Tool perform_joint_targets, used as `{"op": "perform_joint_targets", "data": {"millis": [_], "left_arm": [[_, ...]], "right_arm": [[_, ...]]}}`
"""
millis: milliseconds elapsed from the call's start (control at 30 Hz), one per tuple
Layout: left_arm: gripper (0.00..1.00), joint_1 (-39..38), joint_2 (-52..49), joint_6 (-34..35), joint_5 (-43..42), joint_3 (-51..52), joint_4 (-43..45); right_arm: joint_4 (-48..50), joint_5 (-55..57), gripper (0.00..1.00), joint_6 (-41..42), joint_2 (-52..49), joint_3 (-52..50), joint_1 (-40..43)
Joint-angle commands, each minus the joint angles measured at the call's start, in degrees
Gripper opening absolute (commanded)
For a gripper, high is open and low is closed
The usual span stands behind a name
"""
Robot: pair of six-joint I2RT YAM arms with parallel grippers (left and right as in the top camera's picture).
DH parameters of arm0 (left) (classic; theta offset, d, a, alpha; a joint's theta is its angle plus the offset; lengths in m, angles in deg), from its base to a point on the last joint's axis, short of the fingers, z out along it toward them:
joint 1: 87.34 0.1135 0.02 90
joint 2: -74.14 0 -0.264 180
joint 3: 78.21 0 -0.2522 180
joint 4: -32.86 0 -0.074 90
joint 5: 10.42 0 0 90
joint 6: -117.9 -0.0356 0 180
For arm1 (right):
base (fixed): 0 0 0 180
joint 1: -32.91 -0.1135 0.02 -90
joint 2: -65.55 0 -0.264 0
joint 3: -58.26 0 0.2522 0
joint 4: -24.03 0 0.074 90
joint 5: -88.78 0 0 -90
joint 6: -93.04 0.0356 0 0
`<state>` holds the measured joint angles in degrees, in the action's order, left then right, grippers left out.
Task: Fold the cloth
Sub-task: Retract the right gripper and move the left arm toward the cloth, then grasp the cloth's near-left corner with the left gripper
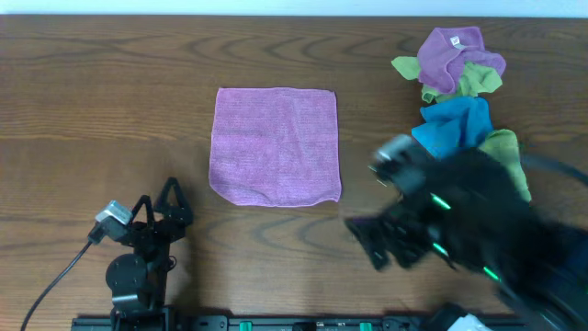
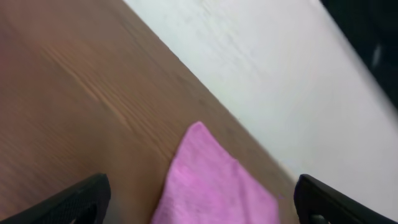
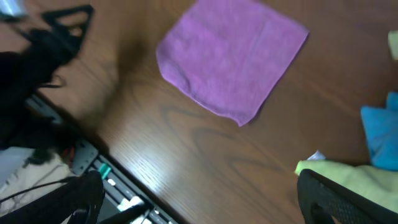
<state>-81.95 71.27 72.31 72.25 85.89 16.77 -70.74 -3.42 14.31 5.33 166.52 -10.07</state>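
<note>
A pink-purple cloth [image 1: 276, 145] lies flat as a square in the middle of the wooden table. My left gripper [image 1: 158, 198] is open and empty near the front left edge, short of the cloth. In the left wrist view the cloth's corner [image 2: 211, 180] shows between the wide-open fingers [image 2: 202, 196]. My right gripper [image 1: 367, 241] is blurred, to the front right of the cloth and apart from it. In the right wrist view the cloth [image 3: 233, 59] lies ahead, and the open fingers [image 3: 199, 196] hold nothing.
A pile of loose cloths, purple [image 1: 450, 51], green [image 1: 478, 81] and blue [image 1: 452, 124], lies at the back right; blue [image 3: 380, 130] and green [image 3: 348, 177] edges show in the right wrist view. A mounting rail [image 1: 276, 322] runs along the front edge.
</note>
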Motion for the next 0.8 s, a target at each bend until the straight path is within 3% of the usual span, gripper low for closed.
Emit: {"op": "perform_joint_targets", "data": {"millis": [0, 133, 300, 400, 567, 767], "left_arm": [[0.95, -0.26, 0.22, 7.3, -3.34, 1.81, -0.2], [0.97, -0.28, -0.52, 3.74, -8.26, 1.81, -0.35], [0.96, -0.26, -7.26, -3.65, -12.13, 1.81, 3.8], [0.96, -0.28, -15.72, -9.6, -16.33, 0.63, 8.24], [0.96, -0.28, -36.22, -23.32, -17.14, -11.87, 3.06], [0.99, -0.26, -57.07, -26.91, -23.85, -25.42, 0.39]], "right_arm": [[0.83, -0.61, 0.99, -1.95, 5.11, 0.31, -0.46], [4.02, -0.57, 0.99, -2.49, 9.55, 0.31, -0.46], [1.92, 4.59, 0.99, -2.71, 7.3, -1.57, -0.44], [2.4, 6.4, 0.99, -2.75, 3.58, -3.41, -0.44], [2.36, 11.5, 0.99, -2.71, -3.45, -3.58, -0.31], [2.67, 13.84, 0.99, -0.96, -7.96, -3.58, 2.75]]}}
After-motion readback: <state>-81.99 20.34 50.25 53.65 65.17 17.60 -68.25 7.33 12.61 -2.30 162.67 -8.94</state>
